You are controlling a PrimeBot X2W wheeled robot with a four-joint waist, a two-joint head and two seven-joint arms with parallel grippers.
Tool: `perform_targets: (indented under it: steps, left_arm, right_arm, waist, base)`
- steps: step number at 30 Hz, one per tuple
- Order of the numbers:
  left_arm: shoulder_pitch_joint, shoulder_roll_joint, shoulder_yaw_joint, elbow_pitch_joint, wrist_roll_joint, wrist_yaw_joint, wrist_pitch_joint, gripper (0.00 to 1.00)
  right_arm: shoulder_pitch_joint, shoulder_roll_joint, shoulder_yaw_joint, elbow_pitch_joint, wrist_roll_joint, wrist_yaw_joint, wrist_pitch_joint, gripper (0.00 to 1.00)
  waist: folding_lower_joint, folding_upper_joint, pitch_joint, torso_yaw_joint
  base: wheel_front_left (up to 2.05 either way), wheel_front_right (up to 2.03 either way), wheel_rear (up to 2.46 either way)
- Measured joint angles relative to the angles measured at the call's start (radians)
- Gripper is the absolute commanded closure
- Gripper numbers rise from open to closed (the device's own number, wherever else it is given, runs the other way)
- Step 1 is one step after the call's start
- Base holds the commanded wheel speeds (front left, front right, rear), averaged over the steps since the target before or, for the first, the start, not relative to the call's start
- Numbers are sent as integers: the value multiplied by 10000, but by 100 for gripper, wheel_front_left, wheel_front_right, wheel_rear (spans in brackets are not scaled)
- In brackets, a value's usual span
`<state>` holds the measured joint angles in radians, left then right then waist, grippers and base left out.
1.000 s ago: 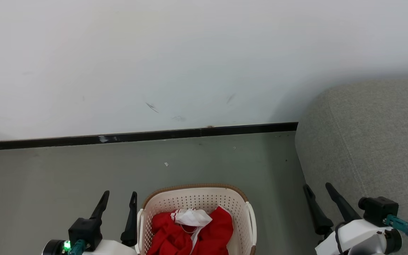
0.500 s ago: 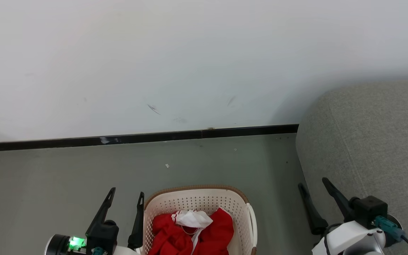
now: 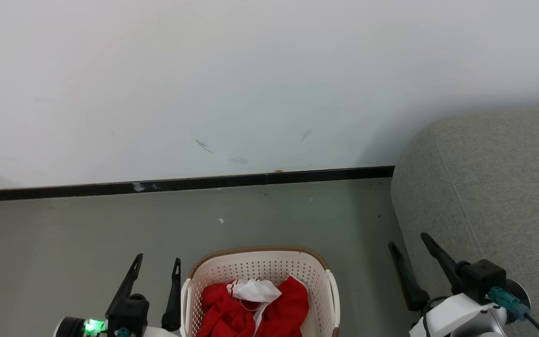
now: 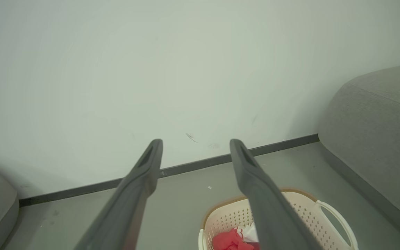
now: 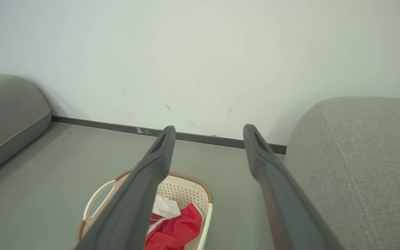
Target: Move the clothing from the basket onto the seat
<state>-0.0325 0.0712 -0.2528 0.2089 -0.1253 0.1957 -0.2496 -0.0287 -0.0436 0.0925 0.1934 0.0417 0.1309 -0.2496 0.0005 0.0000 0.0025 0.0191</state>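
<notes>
Red fabric garments with white stripes and panels [image 3: 251, 309] lay bunched in the cream-white perforated oval plastic basket with a brown woven-look rim [image 3: 260, 263]. The basket sat on the grey floor [image 3: 87, 234], near the large grey woven-fabric sofa [image 3: 494, 187], with a strip of floor between them. A white panel was crumpled on top and red folds lay under and around it.

My read: light, limp, not fragile. It would drape and trail, and could catch on the rim. Best hold looked like a deep pinch on a raised fold near the top of the heap.

Left fingers [image 3: 131, 278] were spread wide and empty, just beside the basket's left side. Right fingers [image 3: 403, 274] were spread wide and empty, between basket and sofa.
</notes>
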Motion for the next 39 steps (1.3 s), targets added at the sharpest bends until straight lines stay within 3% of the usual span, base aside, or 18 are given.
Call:
perform_targets:
  steps: [39]
  left_arm:
    - [-543, 176, 140, 761, -25, -56, 0, 0]
  right_arm:
    - [14, 6, -433, -502, 288, 0, -4, 0]
  waist:
    - [-2, 0, 552, -42]
  base:
    - [0, 0, 0]
